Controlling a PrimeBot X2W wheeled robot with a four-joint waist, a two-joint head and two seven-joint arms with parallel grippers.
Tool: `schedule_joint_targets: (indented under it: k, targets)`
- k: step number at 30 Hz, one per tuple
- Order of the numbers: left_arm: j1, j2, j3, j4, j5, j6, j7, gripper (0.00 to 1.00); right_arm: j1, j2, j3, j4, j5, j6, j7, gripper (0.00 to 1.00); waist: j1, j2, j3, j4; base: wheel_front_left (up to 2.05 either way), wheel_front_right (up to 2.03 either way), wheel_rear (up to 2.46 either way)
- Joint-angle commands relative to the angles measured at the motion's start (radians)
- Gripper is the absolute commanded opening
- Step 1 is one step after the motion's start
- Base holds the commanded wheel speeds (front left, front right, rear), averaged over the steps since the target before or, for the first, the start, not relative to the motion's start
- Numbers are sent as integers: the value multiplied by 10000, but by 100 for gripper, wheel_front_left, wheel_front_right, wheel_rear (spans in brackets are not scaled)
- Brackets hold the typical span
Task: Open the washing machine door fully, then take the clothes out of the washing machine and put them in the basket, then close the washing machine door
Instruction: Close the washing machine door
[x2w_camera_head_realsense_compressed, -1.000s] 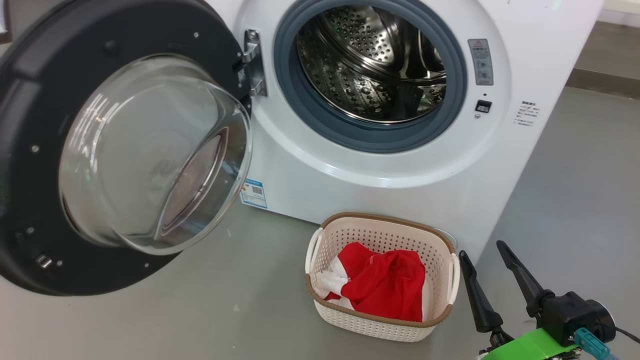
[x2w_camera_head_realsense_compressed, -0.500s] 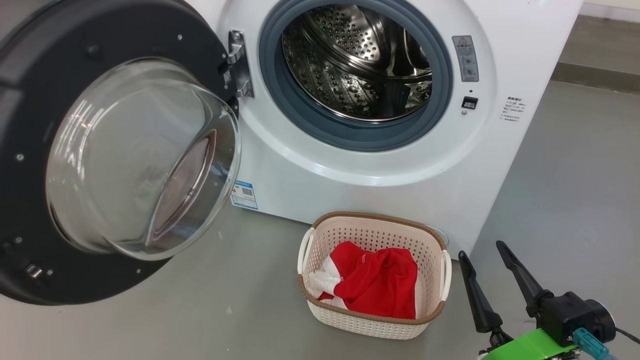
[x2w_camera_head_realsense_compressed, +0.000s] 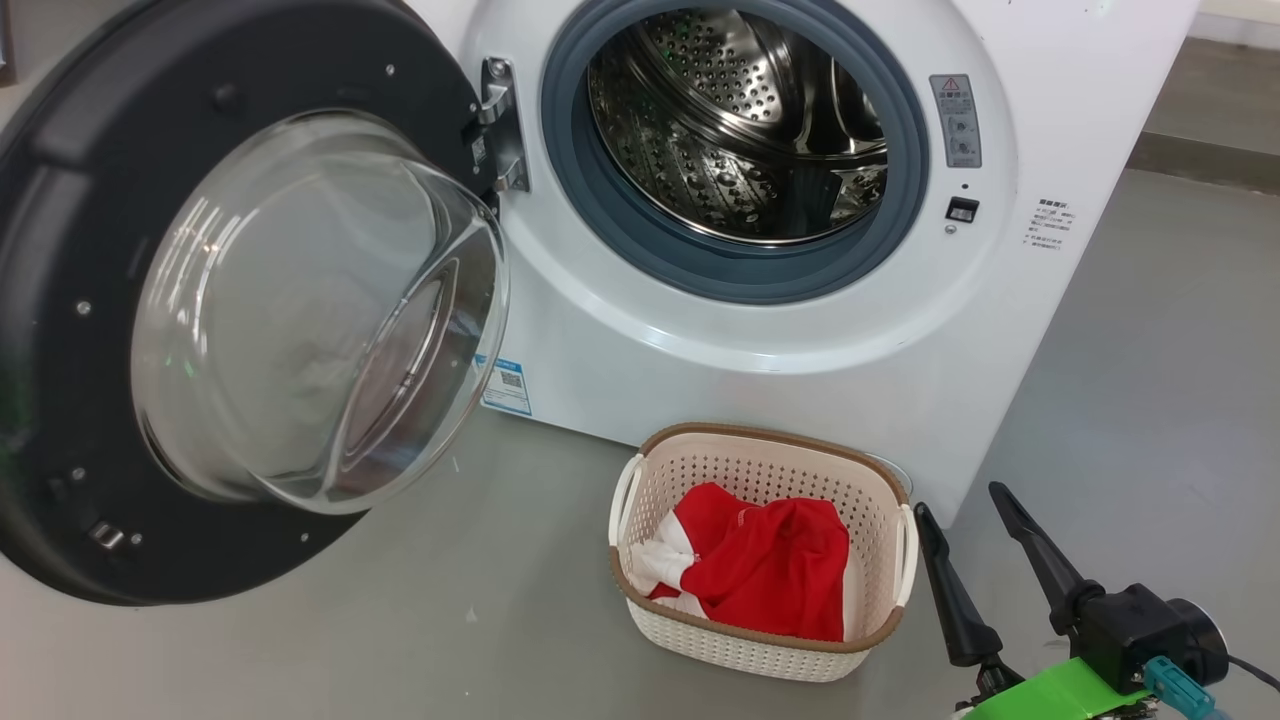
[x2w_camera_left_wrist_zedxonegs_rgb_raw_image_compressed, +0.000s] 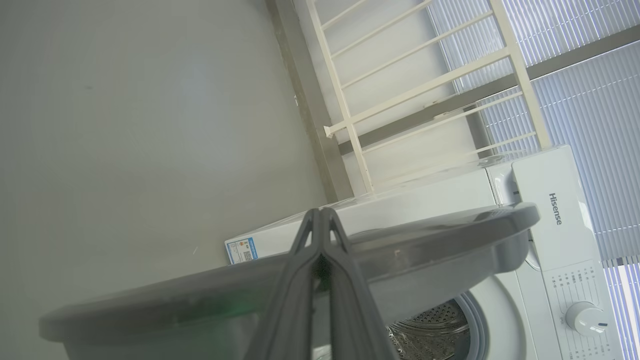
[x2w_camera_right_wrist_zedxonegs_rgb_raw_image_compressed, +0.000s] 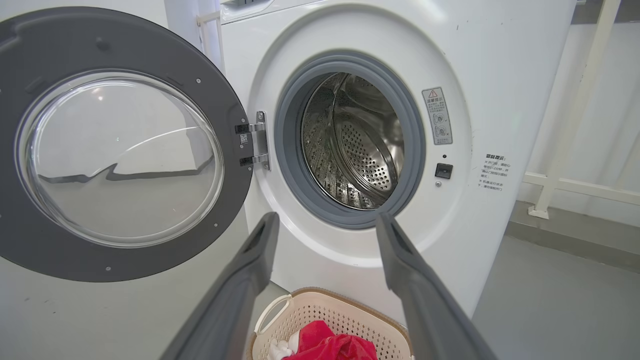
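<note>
1. Black-rimmed washing machine door (x2w_camera_head_realsense_compressed: 250, 300) hangs wide open at nine o'clock. My left jaws, pressed together and empty, sit at its outer edge.
2. I'd push steadily on that rim toward three o'clock until it latches.
3. The clothes (x2w_camera_head_realsense_compressed: 770, 570) lie in the basket (x2w_camera_head_realsense_compressed: 770, 440) at six o'clock.
4. Right jaws at five o'clock gape wide and empty. I'd hold them clear.

Shiny steel drum (x2w_camera_head_realsense_compressed: 740, 130), clear glass door window (x2w_camera_head_realsense_compressed: 320, 310), plastic basket (x2w_camera_head_realsense_compressed: 740, 640), soft clothes (x2w_camera_head_realsense_compressed: 780, 570)

bright, even indoor light; daylight through blinds (x2w_camera_left_wrist_zedxonegs_rgb_raw_image_compressed: 590, 100); glare streaks on washing machine door (x2w_camera_head_realsense_compressed: 290, 310) glass; left hand (x2w_camera_left_wrist_zedxonegs_rgb_raw_image_compressed: 320, 215) blurred close-up; soft shadows.
</note>
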Motion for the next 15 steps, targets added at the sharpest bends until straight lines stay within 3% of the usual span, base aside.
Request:
schedule_joint_targets:
  k: [1, 15]
  targets:
    - [-117, 113, 43, -163, -197, -217, 251, 0, -116, -118, 286, -241, 37, 62, -20, 100, 0, -1, -1, 13, 0, 0, 0]
    - [344, -421, 217, -488, -750, -845, 844, 0, -188, -118, 329, -210, 111, 62, -50, 100, 0, -1, 46, 20, 0, 0, 0]
